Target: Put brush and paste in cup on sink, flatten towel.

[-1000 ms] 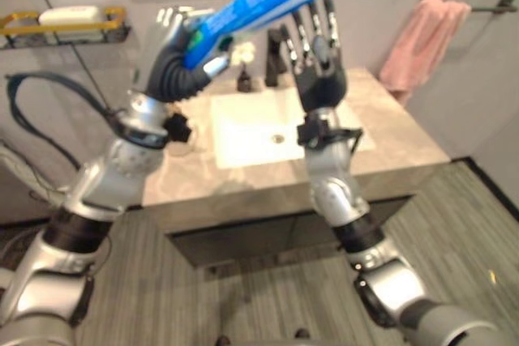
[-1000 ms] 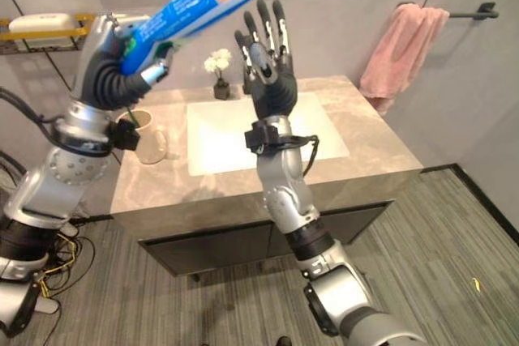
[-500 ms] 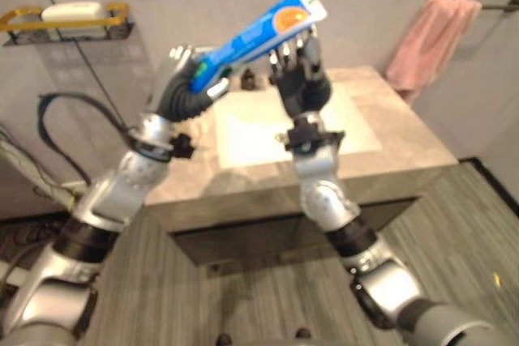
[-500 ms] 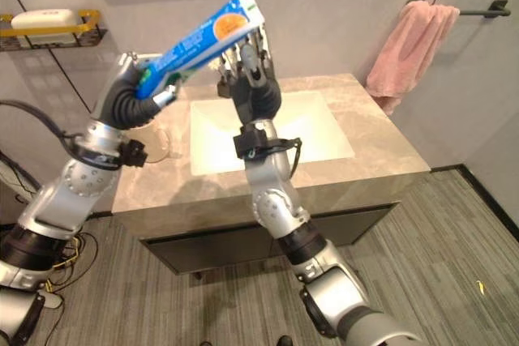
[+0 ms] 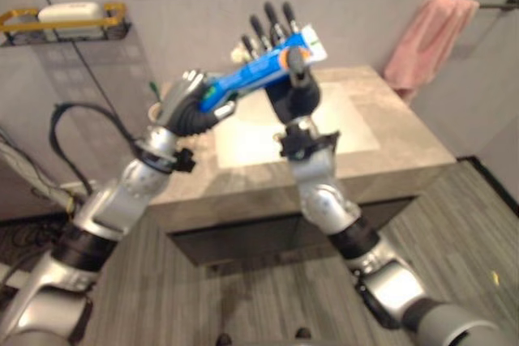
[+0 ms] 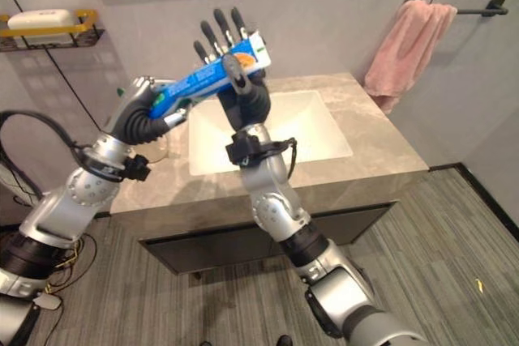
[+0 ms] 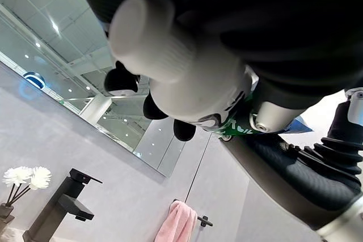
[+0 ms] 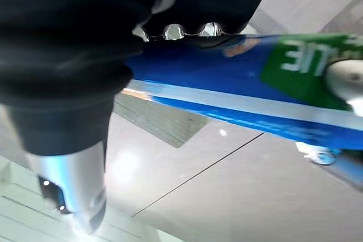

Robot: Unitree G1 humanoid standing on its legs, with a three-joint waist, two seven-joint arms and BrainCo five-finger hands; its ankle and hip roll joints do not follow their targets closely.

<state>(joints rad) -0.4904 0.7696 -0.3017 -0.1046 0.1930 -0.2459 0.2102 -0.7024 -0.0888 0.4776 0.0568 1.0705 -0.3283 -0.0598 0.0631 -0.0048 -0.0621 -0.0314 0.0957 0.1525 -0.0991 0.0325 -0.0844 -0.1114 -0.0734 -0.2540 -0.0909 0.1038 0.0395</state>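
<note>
Blue toothpaste tube (image 6: 212, 75) held aloft above the counter (image 6: 381, 160) and white sink basin (image 6: 268, 131), left hand (image 6: 150, 115) fingers curled round its cap end; right hand (image 6: 235, 79) fingers straight behind its far end, thumb across its front; pink towel (image 6: 405, 46) bunched on wall bar

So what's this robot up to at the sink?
It is holding a blue toothpaste tube up in the air over the sink. Its left hand grips the cap end, and its right hand meets the tube's other end, thumb across it and fingers straight. The cup stands on the counter behind the left arm, and the pink towel hangs bunched on its bar.
</note>
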